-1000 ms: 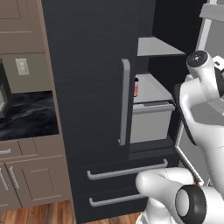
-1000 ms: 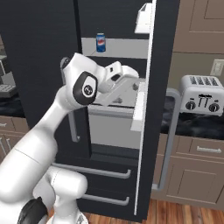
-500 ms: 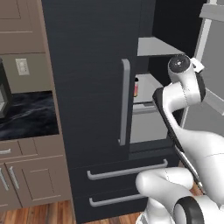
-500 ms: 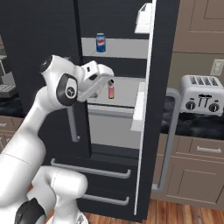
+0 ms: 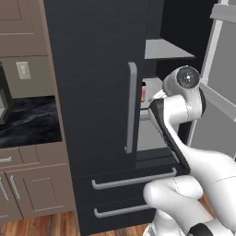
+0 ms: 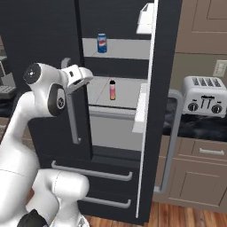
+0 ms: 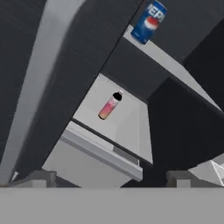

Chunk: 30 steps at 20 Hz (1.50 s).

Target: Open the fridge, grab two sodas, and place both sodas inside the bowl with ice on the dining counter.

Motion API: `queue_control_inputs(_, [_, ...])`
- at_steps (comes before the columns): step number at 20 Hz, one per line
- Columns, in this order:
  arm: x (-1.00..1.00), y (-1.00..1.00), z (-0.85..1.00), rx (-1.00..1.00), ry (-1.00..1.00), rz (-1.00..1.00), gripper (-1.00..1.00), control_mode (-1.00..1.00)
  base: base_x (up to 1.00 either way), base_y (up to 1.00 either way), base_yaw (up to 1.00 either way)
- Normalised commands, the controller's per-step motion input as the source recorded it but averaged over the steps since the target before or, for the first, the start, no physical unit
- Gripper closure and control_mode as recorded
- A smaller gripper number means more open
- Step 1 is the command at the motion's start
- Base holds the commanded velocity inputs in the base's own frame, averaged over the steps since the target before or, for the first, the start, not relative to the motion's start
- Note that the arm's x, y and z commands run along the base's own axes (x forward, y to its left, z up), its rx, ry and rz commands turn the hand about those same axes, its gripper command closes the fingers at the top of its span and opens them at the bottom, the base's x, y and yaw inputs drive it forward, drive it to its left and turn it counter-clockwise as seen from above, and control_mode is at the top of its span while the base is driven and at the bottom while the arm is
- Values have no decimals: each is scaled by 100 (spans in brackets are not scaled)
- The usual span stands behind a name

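Observation:
The fridge point(image 6: 44, 35) stands with its left door shut and its right door point(image 6: 153, 111) swung wide open. A blue can point(image 6: 102, 43) stands on the upper shelf, also seen as the blue can point(image 7: 148, 22). Below it, a dark-capped bottle with a pink label point(image 6: 112, 90) stands on the middle shelf; the bottle point(image 7: 109, 106) lies well ahead of my fingers. My gripper point(image 7: 111, 180) is open and holds nothing. It hovers by the left door's inner edge, near the long grey handle point(image 6: 72, 111). The bottle point(image 5: 143, 92) peeks past the door edge. The bowl with ice and the dining counter are out of view.
A toaster point(image 6: 201, 95) sits on the wall counter to the right of the open door. Two lower drawers point(image 6: 93, 170) with horizontal handles lie under the shelves. A light grey bin point(image 7: 96, 153) juts out below the bottle's shelf. A dark marble wall counter point(image 5: 27, 122) is at left.
The hand has swung left, from in front of the shelves to the left door's edge. The jaws have stayed open. Can and bottle have not moved.

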Motion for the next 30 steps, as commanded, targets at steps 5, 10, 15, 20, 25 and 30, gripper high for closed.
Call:
queue_control_inputs(5, [0,98,-3,20,-12,22,-100,-100,0,0,0])
queue_control_inputs(10, [4,63,-4,21,-4,9,-100,-100,0,0,0])
queue_control_inputs(15, [34,31,9,21,-2,-11,-100,-100,0,0,0])
queue_control_inputs(20, [30,15,17,16,0,-20,-100,-100,0,0,0])
queue_control_inputs(25, [4,-12,3,9,0,-4,-100,-100,0,0,0])
queue_control_inputs(30, [12,-28,2,7,6,1,-100,-100,0,0,0])
